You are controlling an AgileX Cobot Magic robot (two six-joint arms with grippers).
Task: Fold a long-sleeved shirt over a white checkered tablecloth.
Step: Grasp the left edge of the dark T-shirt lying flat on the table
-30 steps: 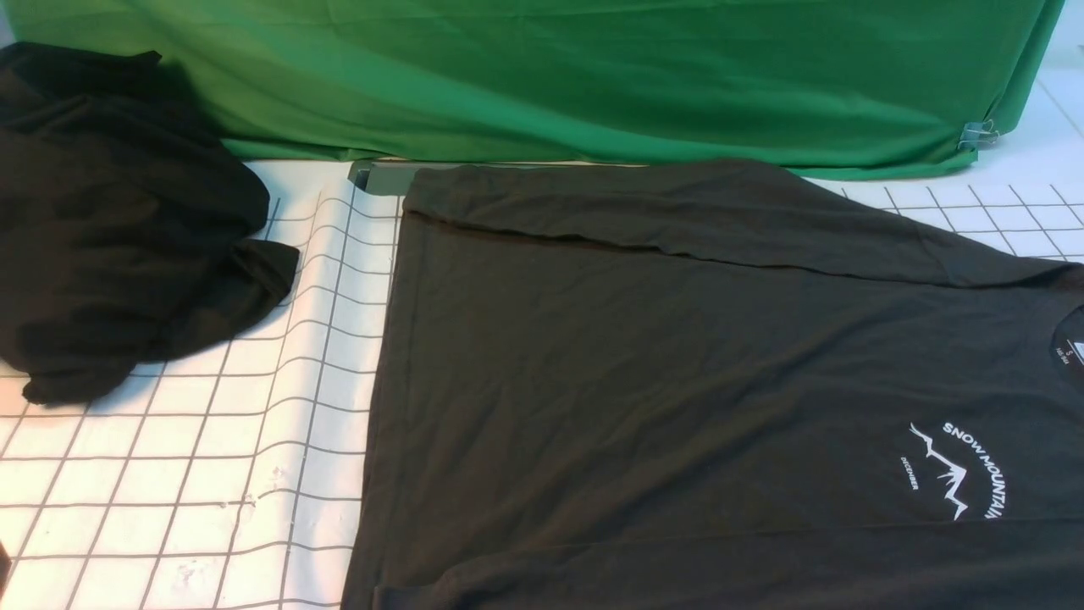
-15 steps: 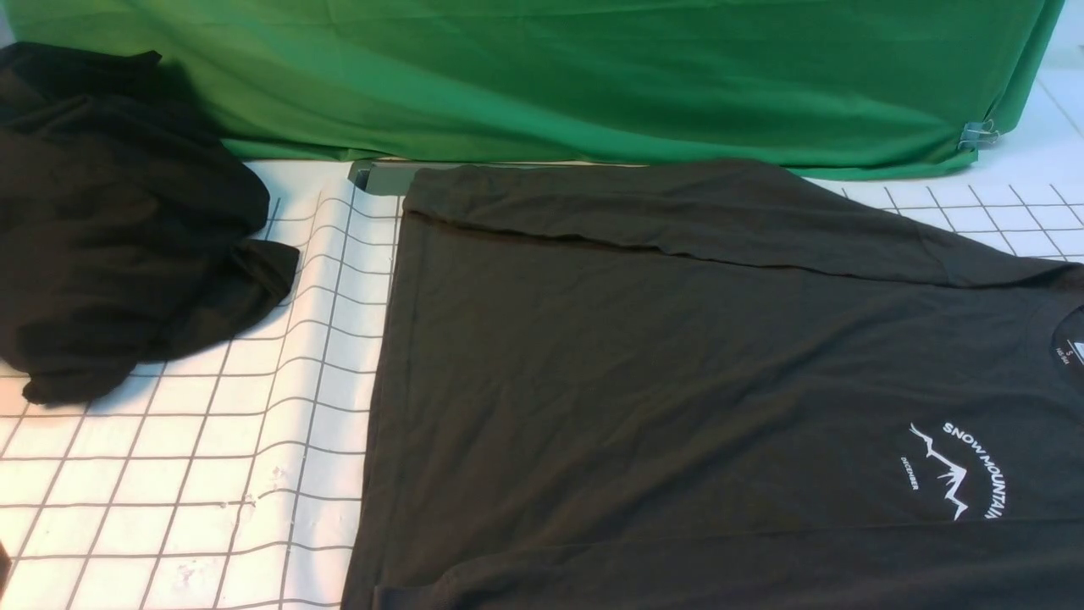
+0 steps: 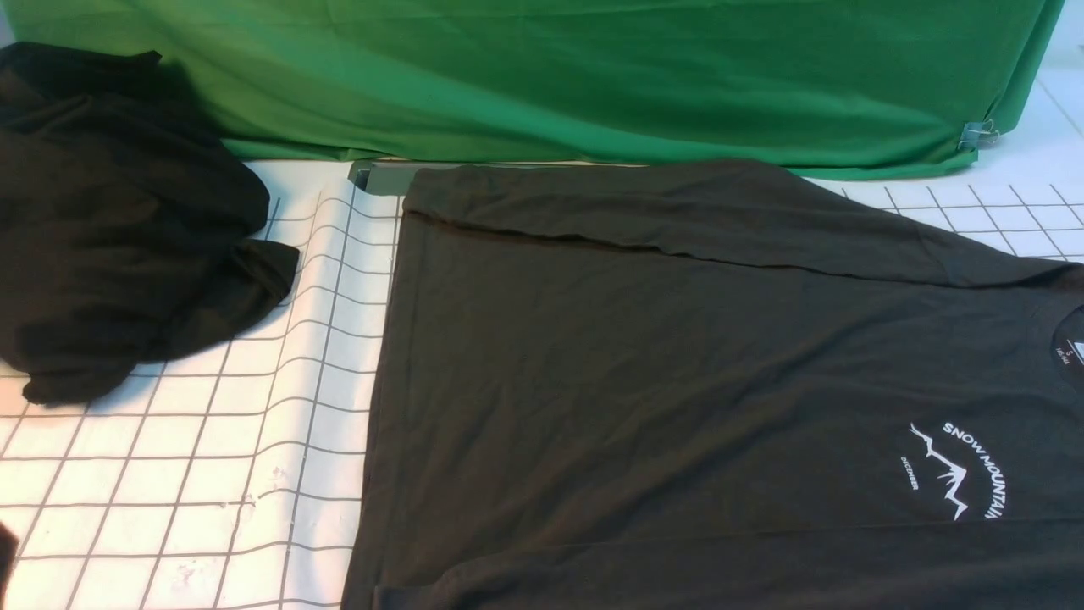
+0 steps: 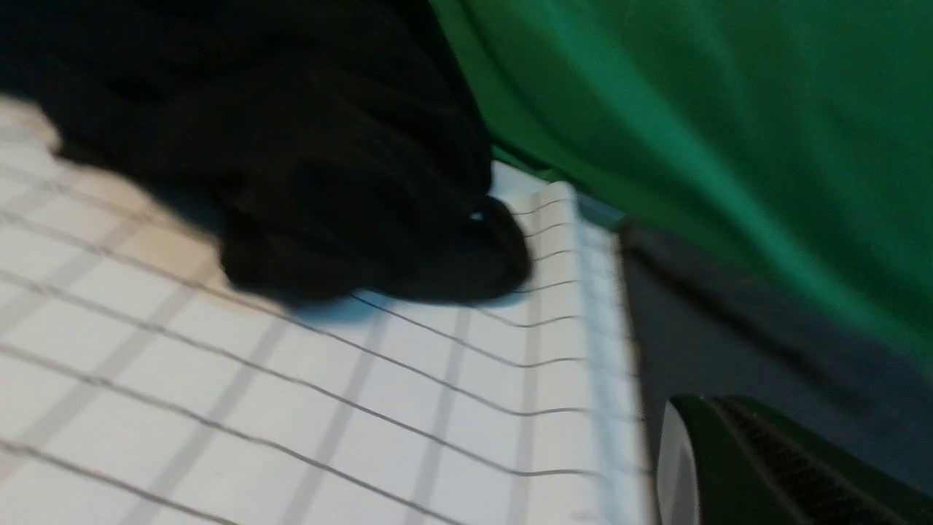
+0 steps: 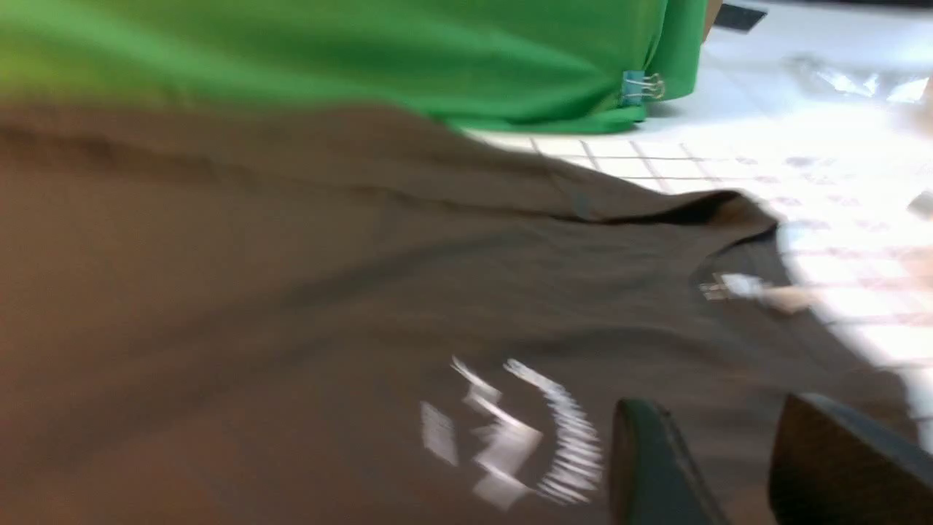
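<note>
The long-sleeved shirt [image 3: 677, 373] lies spread flat on the white checkered tablecloth [image 3: 212, 440], with its white mountain logo [image 3: 957, 470] at the right and the neck label [image 3: 1069, 352] at the frame edge. A sleeve is folded across its far edge. Neither gripper shows clearly in the front view. In the right wrist view my right gripper [image 5: 718, 412] hovers open over the shirt [image 5: 291, 292] just beside the logo [image 5: 510, 437], nothing between its fingers. In the left wrist view my left gripper [image 4: 685, 423] is shut and empty, by the shirt's hem edge [image 4: 729, 328].
A blacker shapeless heap of cloth [image 3: 110, 220] sits at the far left on the tablecloth. A green cloth [image 3: 550, 76] hangs along the back, held by a binder clip [image 3: 978, 131]. A grey strip [image 3: 381, 176] pokes out at the shirt's far left corner.
A dark shape at the front view's lower left edge has crept slightly further into the frame. The shirt and heap have not moved.
</note>
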